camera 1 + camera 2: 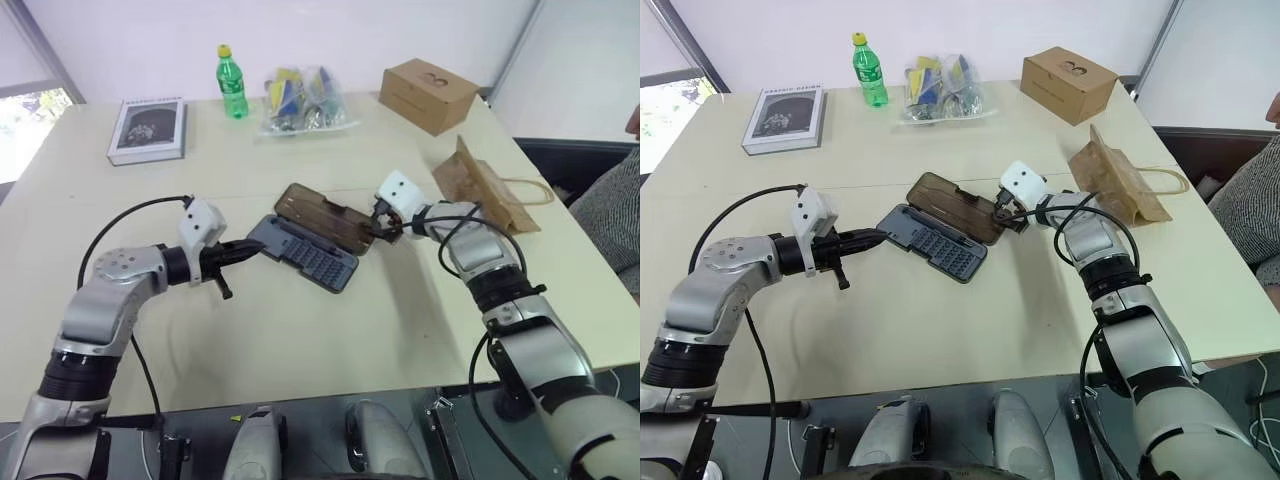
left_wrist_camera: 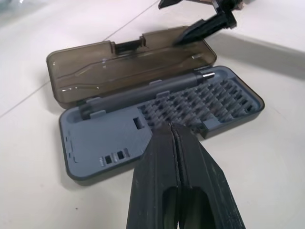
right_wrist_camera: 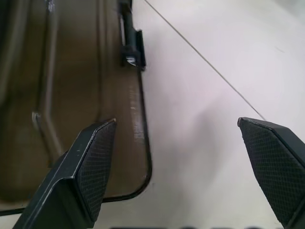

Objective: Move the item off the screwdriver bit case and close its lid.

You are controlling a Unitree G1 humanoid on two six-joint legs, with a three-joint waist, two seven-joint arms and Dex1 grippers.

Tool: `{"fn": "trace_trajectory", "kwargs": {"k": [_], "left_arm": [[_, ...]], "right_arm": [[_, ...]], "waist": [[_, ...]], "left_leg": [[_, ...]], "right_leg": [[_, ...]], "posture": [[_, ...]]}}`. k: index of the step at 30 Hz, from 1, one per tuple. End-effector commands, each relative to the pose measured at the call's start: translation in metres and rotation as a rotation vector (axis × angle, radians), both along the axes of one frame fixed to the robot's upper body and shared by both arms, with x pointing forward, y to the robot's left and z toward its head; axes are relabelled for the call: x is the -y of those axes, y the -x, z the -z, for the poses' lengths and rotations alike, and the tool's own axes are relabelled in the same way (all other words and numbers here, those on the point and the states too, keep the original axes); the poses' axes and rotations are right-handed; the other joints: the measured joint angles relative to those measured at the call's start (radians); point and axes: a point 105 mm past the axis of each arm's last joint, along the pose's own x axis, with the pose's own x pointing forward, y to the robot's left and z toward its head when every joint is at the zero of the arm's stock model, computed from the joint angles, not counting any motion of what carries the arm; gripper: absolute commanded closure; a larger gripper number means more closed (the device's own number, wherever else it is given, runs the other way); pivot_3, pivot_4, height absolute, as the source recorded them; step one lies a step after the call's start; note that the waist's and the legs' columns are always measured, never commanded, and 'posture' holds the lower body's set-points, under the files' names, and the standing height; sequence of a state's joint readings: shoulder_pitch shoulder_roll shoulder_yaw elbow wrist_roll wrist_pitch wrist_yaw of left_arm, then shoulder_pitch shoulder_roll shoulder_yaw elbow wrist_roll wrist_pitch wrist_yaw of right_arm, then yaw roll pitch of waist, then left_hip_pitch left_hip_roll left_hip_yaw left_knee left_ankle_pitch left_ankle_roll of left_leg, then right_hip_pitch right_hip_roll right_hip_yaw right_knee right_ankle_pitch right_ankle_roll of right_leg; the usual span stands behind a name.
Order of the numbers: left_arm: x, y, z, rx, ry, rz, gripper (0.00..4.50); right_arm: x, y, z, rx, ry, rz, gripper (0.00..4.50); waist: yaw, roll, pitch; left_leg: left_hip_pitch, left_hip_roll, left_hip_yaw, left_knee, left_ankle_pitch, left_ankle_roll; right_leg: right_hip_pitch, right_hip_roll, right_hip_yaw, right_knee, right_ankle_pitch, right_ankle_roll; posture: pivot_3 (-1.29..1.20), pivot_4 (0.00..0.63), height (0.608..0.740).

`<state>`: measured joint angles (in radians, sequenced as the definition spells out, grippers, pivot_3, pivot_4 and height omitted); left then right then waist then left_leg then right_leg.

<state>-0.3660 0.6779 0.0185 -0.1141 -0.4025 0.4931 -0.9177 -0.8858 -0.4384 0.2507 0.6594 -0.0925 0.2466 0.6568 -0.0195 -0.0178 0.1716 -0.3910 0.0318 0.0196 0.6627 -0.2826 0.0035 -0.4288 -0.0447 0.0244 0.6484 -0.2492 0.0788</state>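
Standing wide apart, the right gripper (image 3: 177,167) has one finger (image 3: 90,167) over the outer corner of the lid (image 1: 325,216) and the other over bare table (image 1: 300,340); nothing is held.

- Lid: smoky-brown, folded fully back and flat on the table, latch tab (image 3: 132,47) on its free long edge. From the right jaws, in the head view, it runs away toward 10 o'clock.
- Screwdriver bit case (image 1: 305,253): open tray at 7 to 8 o'clock of the right gripper, joined to the lid along the hinge. Long axis diagonal, from 10 o'clock down to 4 o'clock. Slim screwdriver (image 2: 143,93) and rows of bits in place.
- Left gripper (image 1: 243,250): fingers pressed together, empty, tip at the tray's near-left end, hovering above it without touching.
- Item (image 1: 482,187): brown paper bag, off the case, lying at 2 o'clock of the right gripper, well apart from the tray.

Judgement: the bag is cleared; closing remains. The right arm is nearer the lid's free edge, so the swing would go from there over the hinge toward 7 o'clock.
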Motion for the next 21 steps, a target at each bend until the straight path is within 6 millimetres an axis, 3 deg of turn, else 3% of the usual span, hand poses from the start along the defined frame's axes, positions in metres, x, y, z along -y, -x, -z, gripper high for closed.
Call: {"fn": "trace_trajectory", "kwargs": {"k": [1, 6, 7, 13, 21], "left_arm": [[-0.002, 0.001, -0.013, 0.054, -0.004, -0.003, 4.50], [-0.002, 0.001, -0.013, 0.058, -0.006, -0.010, 4.50], [-0.003, 0.001, -0.013, 0.059, -0.006, -0.011, 4.50], [-0.004, -0.001, -0.013, 0.064, -0.011, -0.018, 4.50], [-0.005, -0.005, -0.014, 0.076, -0.017, -0.021, 4.50]], "right_arm": [[0.001, -0.003, -0.003, -0.016, -0.044, 0.021, 1.61], [0.002, -0.003, 0.001, -0.047, -0.060, 0.026, 4.18], [0.001, -0.003, 0.001, -0.047, -0.058, 0.021, 4.45], [-0.008, 0.005, 0.005, -0.060, -0.015, -0.058, 4.45], [-0.029, 0.026, -0.003, -0.009, 0.109, -0.334, 4.45]], "waist": [[0.000, 0.000, 0.000], [0.000, 0.000, 0.000], [0.000, 0.000, 0.000], [-0.001, 0.000, 0.000], [-0.002, 0.000, 0.000]], "left_leg": [[0.000, 0.000, 0.000, 0.000, 0.000, 0.000], [0.000, 0.000, 0.000, 0.000, 0.000, 0.000], [0.000, 0.000, 0.000, 0.000, 0.000, 0.000], [0.001, 0.000, 0.000, -0.001, 0.000, 0.000], [0.000, 0.000, 0.000, -0.001, 0.000, 0.000]], "right_leg": [[0.000, 0.000, 0.000, 0.000, 0.000, 0.000], [0.000, 0.000, 0.000, 0.000, 0.000, 0.000], [0.000, 0.000, 0.000, 0.000, 0.000, 0.000], [0.000, 0.000, 0.000, 0.000, 0.000, 0.000], [0.000, 0.000, 0.000, 0.000, 0.000, 0.000]], "posture": [[0.00, 0.150, 0.740], [0.00, 0.150, 0.740], [0.00, 0.150, 0.740], [0.00, 0.150, 0.740], [0.00, 0.150, 0.740]]}}
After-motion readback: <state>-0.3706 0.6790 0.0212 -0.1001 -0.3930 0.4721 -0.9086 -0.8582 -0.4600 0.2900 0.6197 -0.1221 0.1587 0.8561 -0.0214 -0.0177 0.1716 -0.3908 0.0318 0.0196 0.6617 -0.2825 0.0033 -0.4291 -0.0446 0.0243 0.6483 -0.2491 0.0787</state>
